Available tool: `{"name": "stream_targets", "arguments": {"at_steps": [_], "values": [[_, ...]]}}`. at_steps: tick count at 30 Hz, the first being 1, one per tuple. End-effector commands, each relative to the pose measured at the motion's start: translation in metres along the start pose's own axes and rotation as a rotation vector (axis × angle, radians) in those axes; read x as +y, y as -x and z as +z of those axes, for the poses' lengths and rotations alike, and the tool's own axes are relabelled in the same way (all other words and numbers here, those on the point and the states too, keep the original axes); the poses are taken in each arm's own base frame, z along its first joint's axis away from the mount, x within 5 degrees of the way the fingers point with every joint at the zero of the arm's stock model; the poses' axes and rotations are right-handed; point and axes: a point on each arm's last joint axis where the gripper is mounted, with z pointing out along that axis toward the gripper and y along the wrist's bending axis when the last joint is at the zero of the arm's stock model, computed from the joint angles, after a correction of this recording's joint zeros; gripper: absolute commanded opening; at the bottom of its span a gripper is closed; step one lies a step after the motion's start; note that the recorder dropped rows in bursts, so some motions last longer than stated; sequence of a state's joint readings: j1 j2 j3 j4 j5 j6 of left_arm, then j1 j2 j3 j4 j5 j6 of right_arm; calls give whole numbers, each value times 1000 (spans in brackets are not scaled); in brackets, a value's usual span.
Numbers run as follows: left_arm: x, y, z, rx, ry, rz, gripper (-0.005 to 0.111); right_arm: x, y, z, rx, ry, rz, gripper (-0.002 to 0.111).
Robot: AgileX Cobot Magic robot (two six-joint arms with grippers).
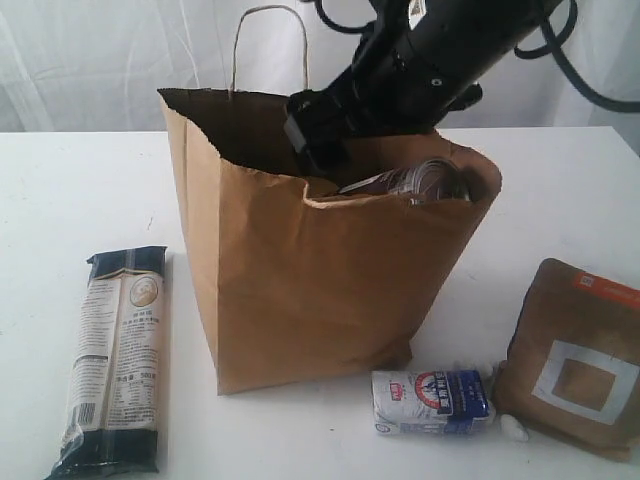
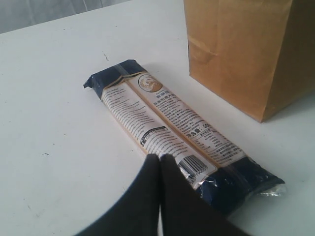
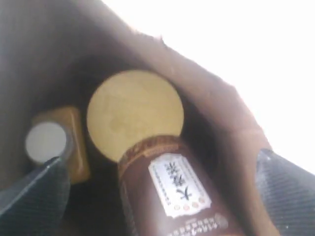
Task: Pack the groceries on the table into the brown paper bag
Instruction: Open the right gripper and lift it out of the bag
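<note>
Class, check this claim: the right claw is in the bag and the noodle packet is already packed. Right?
No. The noodle packet is not packed: the exterior view shows it lying on the table left of the bag. The right claw is indeed in the bag.

The black right arm [image 1: 450, 50] slants down from two o'clock toward eight o'clock, and the right pincer [image 3: 162, 196] at its end stands spread wide. The left pincer [image 2: 159, 160] is pressed closed, tips touching.

bag [image 1: 300, 290] mouth crowded by right hand [image 3: 162, 194] and leaning can [image 1: 400, 182], bare table [image 1: 60, 200] strip between bag and noodle packet [image 1: 115, 360]
</note>
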State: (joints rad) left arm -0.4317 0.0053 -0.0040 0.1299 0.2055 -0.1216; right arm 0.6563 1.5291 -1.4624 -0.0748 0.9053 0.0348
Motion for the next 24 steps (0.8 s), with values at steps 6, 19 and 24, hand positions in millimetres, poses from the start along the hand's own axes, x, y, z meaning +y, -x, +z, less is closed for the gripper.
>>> {"name": "stream_targets", "arguments": {"at_steps": [6, 19, 24], "values": [[0, -1, 0, -3, 3, -8, 0, -3, 23, -43, -149, -9, -7, 95], [0, -1, 0, -3, 3, -8, 0, -39, -27, -174, -167, -340, -19, 89], [0, -1, 0, -3, 3, -8, 0, -42, -38, -187, -187, -365, -56, 89]]}}
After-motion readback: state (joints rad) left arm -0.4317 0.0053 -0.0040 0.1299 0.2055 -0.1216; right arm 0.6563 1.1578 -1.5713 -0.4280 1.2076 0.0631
